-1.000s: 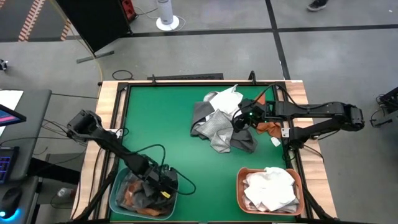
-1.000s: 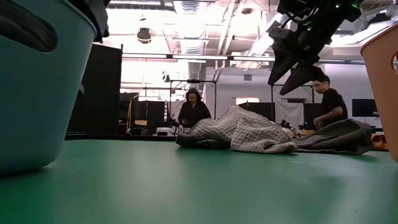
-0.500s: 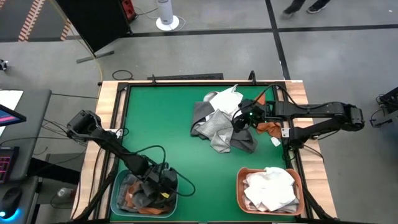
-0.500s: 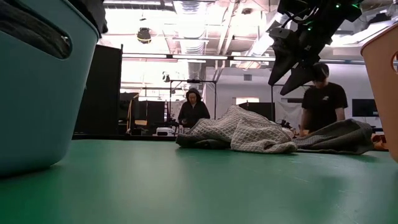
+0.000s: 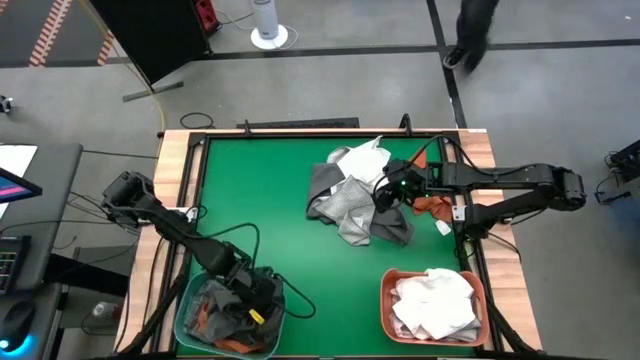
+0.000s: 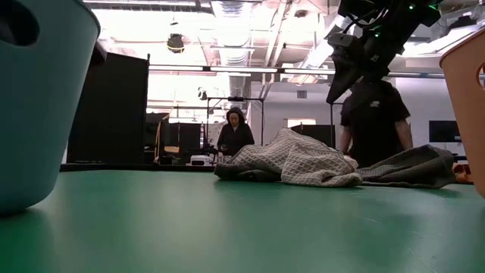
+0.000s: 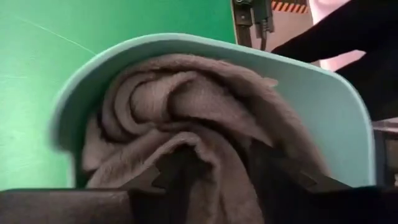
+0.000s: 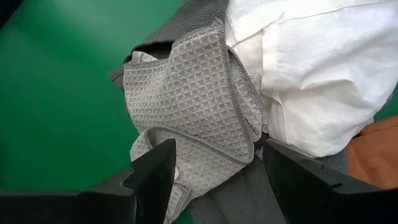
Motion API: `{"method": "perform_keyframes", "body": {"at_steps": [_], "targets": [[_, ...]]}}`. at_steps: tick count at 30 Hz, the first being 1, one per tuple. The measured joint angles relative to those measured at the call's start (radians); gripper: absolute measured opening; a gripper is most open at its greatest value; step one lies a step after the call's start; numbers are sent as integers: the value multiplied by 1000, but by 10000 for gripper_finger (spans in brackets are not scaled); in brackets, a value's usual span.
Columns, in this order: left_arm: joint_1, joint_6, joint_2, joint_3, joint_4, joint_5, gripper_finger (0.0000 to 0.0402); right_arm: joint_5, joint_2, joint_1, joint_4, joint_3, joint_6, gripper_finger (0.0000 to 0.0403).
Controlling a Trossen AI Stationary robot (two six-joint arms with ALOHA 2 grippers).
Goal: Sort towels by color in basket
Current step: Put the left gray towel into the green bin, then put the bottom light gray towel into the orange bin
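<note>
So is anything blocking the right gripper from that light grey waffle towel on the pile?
Nothing visible does. The right gripper hangs open directly above the light grey waffle towel, which lies on top of the pile beside the white towel, with only air between them.
</note>
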Motion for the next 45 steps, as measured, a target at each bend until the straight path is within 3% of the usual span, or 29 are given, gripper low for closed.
{"method": "perform_keyframes", "body": {"at_steps": [16, 25, 29, 35, 42, 45], "targets": [[2, -19, -84, 104, -395, 8, 151, 2, 0, 0, 3, 0, -3, 269], [33, 21, -129, 153, -454, -11, 151, 3, 0, 0, 3, 0, -3, 269], [55, 7, -150, 153, -482, -98, 151, 3, 0, 0, 3, 0, -3, 269], [68, -43, -156, 146, -520, -308, 151, 4, 0, 0, 3, 0, -3, 269], [95, -108, -158, 159, -513, -331, 151, 3, 0, 5, 2, 0, 9, 269], [115, -129, -164, 212, -505, -410, 151, 4, 0, 26, 2, 0, 24, 269]]}}
